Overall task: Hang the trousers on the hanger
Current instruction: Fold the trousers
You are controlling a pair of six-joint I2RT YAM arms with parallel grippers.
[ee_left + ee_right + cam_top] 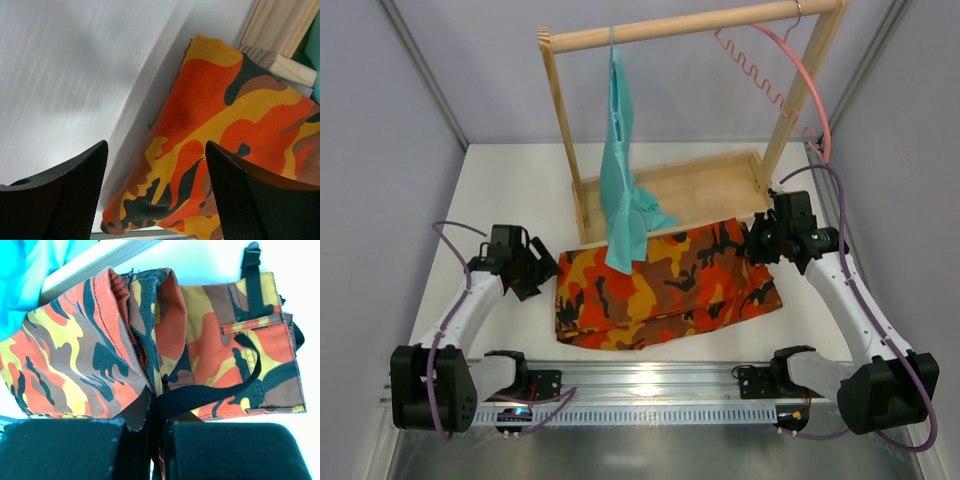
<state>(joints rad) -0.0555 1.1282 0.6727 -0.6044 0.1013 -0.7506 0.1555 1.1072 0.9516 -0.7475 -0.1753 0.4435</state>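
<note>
The camouflage trousers [665, 285] lie folded on the white table in front of the wooden rack. The pink hanger [808, 85] hangs by its metal hook from the right end of the rack's top rail. My right gripper [761, 243] is shut on the trousers' right end, pinching cloth and a black strap [210, 392] between its fingers [235, 450]. My left gripper [542, 272] stands open just left of the trousers' left edge [150, 200], nothing between its fingers [80, 195].
A wooden rack [690, 25] with a base tray [710, 190] stands behind the trousers. A teal garment [623, 190] hangs from the rail on a thin hanger and drapes onto the trousers. Grey walls close both sides.
</note>
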